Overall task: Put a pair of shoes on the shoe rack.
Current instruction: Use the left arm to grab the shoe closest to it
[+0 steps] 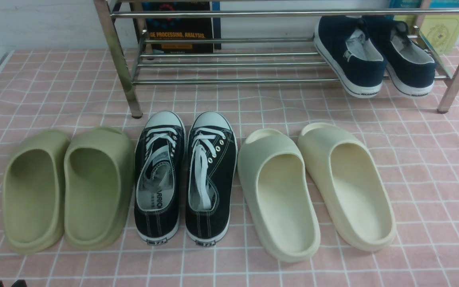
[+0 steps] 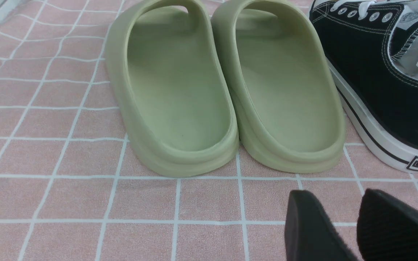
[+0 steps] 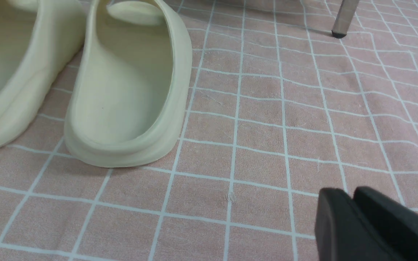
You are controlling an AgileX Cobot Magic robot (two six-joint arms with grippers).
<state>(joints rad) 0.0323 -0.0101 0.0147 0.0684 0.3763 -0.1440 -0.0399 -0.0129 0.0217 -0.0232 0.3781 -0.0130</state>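
The pair I'm after, the left black canvas sneaker (image 1: pixel 158 175) and the right black canvas sneaker (image 1: pixel 212 171), stands side by side in the middle of the row nearer the tabletop's (image 1: pixel 432 167) near edge. Their heels face me and their toes point at the chrome shoe rack (image 1: pixel 229 81) along the far edge, so I judge a straight push forward and up would seat them. My left end effector (image 2: pixel 337 199) hangs low by the near edge with its jaws spread and nothing between them, behind the olive foam slides (image 1: pixel 66 191) and well to the left of the left sneaker's heel. My right end effector (image 3: pixel 350 195) has its jaws pressed together and empty, over bare cloth beside the cream foam slides (image 1: pixel 313 187). Both pairs of slides flank the sneakers closely, almost touching, so there is little side room for a jaw. On the rack's lower tier, navy slip-on shoes (image 1: pixel 373 59) fill the part toward the far right corner, but the bars straight beyond the sneakers are free. The near-left post sits close to the left toe cap, and a book (image 1: pixel 181 28) leans behind the rack.
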